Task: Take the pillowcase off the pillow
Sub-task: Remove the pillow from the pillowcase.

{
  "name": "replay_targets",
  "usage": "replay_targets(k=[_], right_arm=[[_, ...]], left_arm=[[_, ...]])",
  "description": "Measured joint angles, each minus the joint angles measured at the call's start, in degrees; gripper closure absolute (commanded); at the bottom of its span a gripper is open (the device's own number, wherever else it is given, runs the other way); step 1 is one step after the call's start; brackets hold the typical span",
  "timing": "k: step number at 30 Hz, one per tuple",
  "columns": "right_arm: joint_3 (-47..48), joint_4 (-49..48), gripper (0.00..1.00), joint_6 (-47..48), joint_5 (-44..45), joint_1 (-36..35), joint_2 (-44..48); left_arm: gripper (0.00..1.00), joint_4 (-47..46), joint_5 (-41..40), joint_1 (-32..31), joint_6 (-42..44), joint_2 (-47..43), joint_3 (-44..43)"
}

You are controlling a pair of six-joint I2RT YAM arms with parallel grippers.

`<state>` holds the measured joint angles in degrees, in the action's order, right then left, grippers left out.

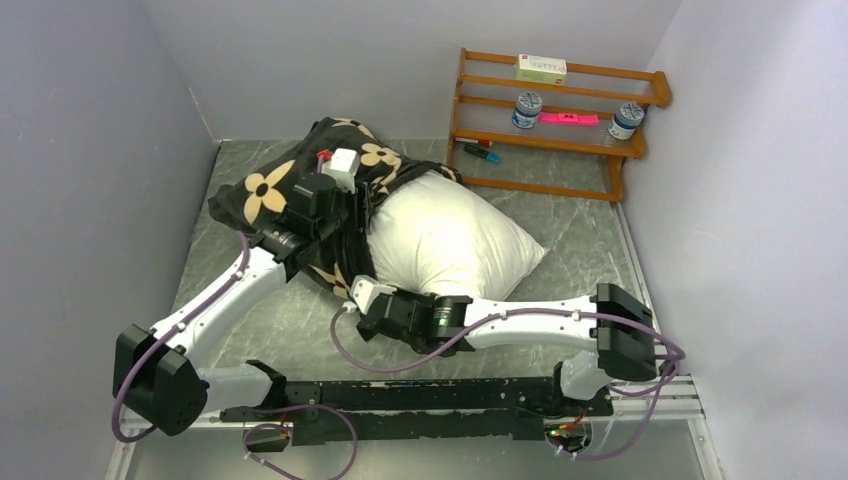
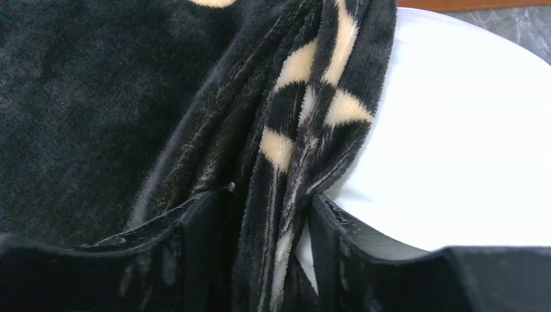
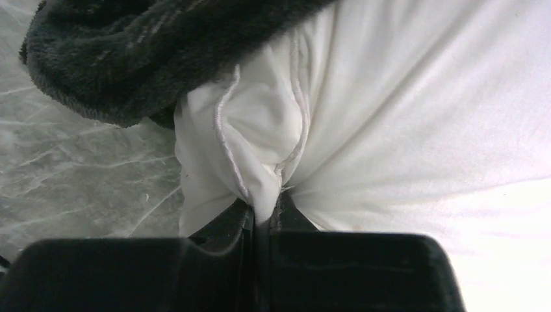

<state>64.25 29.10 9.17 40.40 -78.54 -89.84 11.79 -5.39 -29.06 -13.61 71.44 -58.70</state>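
Observation:
The white pillow [image 1: 445,240] lies mid-table with its right half bare. The black pillowcase [image 1: 265,190] with tan flowers covers its far-left end, bunched up. My left gripper [image 1: 345,215] sits at the case's open edge; in the left wrist view [image 2: 266,214] it is partly open around a thick fold of the pillowcase [image 2: 286,130], with the pillow [image 2: 468,130] to the right. My right gripper [image 1: 358,292] is at the pillow's near-left corner; in the right wrist view [image 3: 265,218] it is shut on a pinch of the pillow [image 3: 260,136], under the pillowcase edge [image 3: 130,58].
A wooden rack [image 1: 555,120] stands at the back right with two jars [image 1: 527,108], a box [image 1: 540,68] and a pink item. A marker [image 1: 482,152] lies beside it. Grey walls close in left, back and right of the marbled table [image 1: 570,215].

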Motion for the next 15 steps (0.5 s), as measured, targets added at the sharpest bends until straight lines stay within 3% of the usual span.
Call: replay_targets(k=[7,15], right_arm=[[-2.2,-2.5,1.00,-2.4,-8.3,5.0,6.0],[-3.5,-4.9,1.00,-6.3,-17.6,14.9,13.5]], left_arm=[[0.18,3.5,0.1,-0.1,-0.9,-5.9,0.9],[0.04,8.8,3.3,0.0,-0.4,-15.7,1.4]])
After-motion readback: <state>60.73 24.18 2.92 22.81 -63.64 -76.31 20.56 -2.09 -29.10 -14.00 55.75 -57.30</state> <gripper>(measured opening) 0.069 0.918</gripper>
